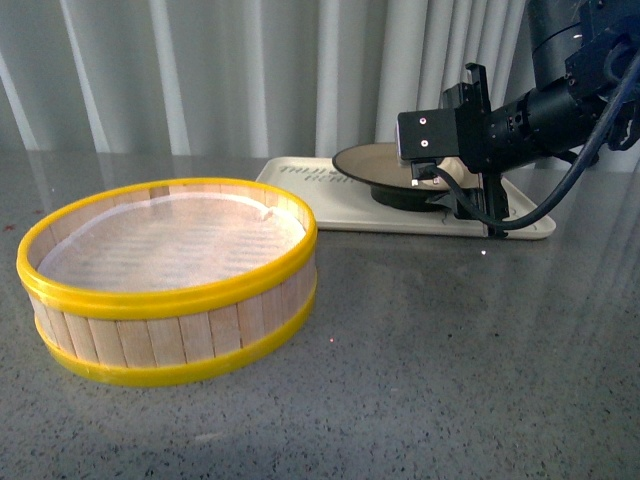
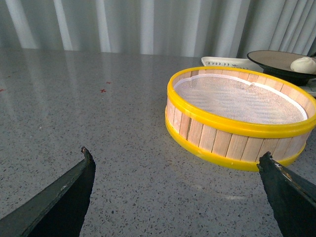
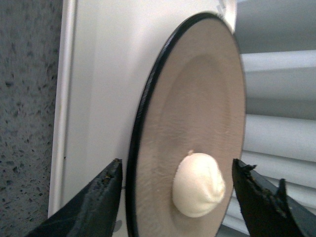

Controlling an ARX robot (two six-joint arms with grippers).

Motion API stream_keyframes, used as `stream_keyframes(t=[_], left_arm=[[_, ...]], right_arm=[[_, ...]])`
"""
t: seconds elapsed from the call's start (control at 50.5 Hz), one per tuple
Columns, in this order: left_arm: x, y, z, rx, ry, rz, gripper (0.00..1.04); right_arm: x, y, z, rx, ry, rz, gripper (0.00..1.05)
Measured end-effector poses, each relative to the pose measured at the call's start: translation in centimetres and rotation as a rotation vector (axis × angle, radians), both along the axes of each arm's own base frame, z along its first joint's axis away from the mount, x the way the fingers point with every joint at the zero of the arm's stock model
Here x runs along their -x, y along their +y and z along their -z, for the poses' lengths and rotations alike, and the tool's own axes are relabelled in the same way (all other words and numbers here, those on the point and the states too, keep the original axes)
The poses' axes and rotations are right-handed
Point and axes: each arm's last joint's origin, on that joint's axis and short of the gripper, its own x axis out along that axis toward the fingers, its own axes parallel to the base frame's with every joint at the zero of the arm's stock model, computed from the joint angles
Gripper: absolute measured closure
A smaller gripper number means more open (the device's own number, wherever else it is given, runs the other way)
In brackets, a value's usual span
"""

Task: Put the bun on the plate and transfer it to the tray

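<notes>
The cream-white bun point(image 3: 198, 185) lies on the beige plate point(image 3: 197, 103) with a black rim. The plate stands on the cream-white tray point(image 3: 94, 98). In the front view the plate point(image 1: 372, 162) sits on the tray point(image 1: 330, 205) at the back right, partly hidden by my right arm; the bun is partly visible there. My right gripper point(image 3: 177, 170) is open, its jaws on either side of the bun and plate edge, not touching the bun. The left wrist view shows the bun point(image 2: 303, 64) on the plate point(image 2: 274, 60) beyond the steamer. My left gripper point(image 2: 175, 160) is open and empty above the table.
A yellow-rimmed wooden steamer basket point(image 1: 170, 275) with a white liner stands at the front left; it also shows in the left wrist view point(image 2: 237, 116). Grey speckled tabletop point(image 1: 450, 350) surrounds it. Pale curtains hang behind the table.
</notes>
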Motion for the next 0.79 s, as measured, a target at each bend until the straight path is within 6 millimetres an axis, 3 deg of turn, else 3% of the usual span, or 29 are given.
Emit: stream_keyframes(t=[0.099, 0.178, 0.258, 0.337, 0.456, 0.515, 0.575, 0.634, 0.792], left_arm=[[0.0, 0.0, 0.0, 0.000, 0.000, 0.000, 0.07], [0.0, 0.0, 0.0, 0.000, 0.000, 0.000, 0.07], [0.0, 0.0, 0.0, 0.000, 0.000, 0.000, 0.07], [0.0, 0.0, 0.0, 0.000, 0.000, -0.001, 0.07], [0.0, 0.0, 0.0, 0.000, 0.000, 0.000, 0.07], [0.0, 0.0, 0.0, 0.000, 0.000, 0.001, 0.07], [0.0, 0.0, 0.0, 0.000, 0.000, 0.000, 0.07], [0.0, 0.0, 0.0, 0.000, 0.000, -0.002, 0.07], [0.0, 0.0, 0.0, 0.000, 0.000, -0.002, 0.07]], right_arm=[[3.1, 0.6, -3.5, -0.152, -0.020, 0.037, 0.18], [5.6, 1.0, -6.3, -0.298, -0.085, 0.095, 0.07], [9.8, 0.9, -10.0, -0.569, -0.184, 0.249, 0.09], [14.5, -0.2, -11.9, -0.883, -0.167, 0.443, 0.09], [16.3, -0.9, -13.0, -1.141, -0.102, 0.504, 0.09], [16.2, -1.1, -12.6, -1.215, -0.082, 0.564, 0.11], [16.8, -1.8, -10.0, -1.309, -0.088, 0.721, 0.25], [18.7, -2.8, -6.9, -1.349, -0.043, 0.754, 0.41], [22.8, -4.7, -4.4, -1.402, -0.065, 0.754, 0.70]])
